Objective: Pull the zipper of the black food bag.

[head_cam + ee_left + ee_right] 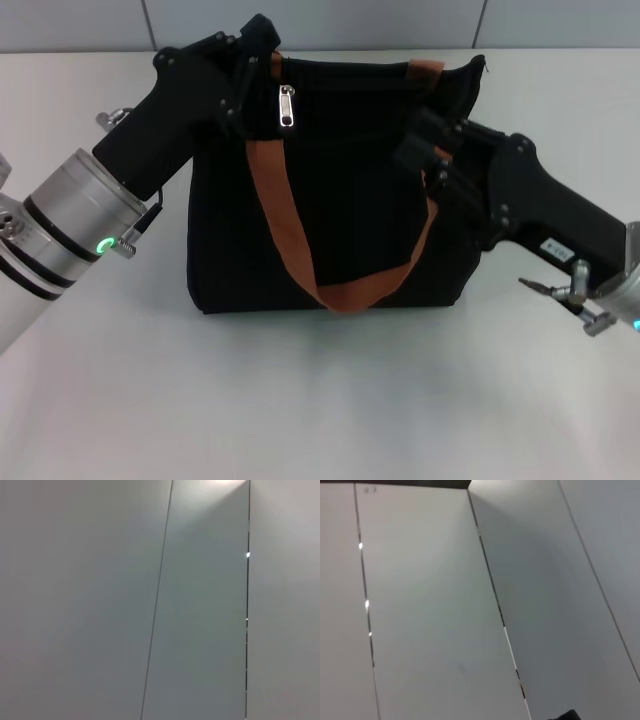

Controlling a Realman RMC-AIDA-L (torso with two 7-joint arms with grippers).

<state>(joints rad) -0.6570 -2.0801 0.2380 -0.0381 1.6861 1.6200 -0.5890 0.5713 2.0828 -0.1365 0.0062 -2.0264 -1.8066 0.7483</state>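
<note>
The black food bag (330, 200) stands upright on the white table (320, 400), occupying the centre of the head view. Its front face is toward the camera. One orange-brown strap handle (290, 225) hangs down the front in a long loop that reaches the bag's lower edge; a second strap (425, 70) shows at the top right rim.

The zipper (286, 105), a small silver pull tab, hangs vertically on the bag's front near the top edge, in the upper centre-left of the frame, just beside the point where the strap handle meets the bag.

The left gripper (255, 50) enters from the left of the frame and rests at the bag's upper left corner, just beside the zipper. Its black housing overlaps the bag's top edge. The fingertips merge with the dark fabric, so it cannot be told whether they are spread or closed, but they are beside the pull tab, not on the tab itself.

The right gripper (425, 145) enters from the right of the frame and presses against the bag's upper right side, below the second strap. Its finger position is likewise impossible to tell against the black fabric.

Both wrist views show only grey wall panels (100, 605) with thin vertical seams; neither the bag nor the zipper appears there.
</note>
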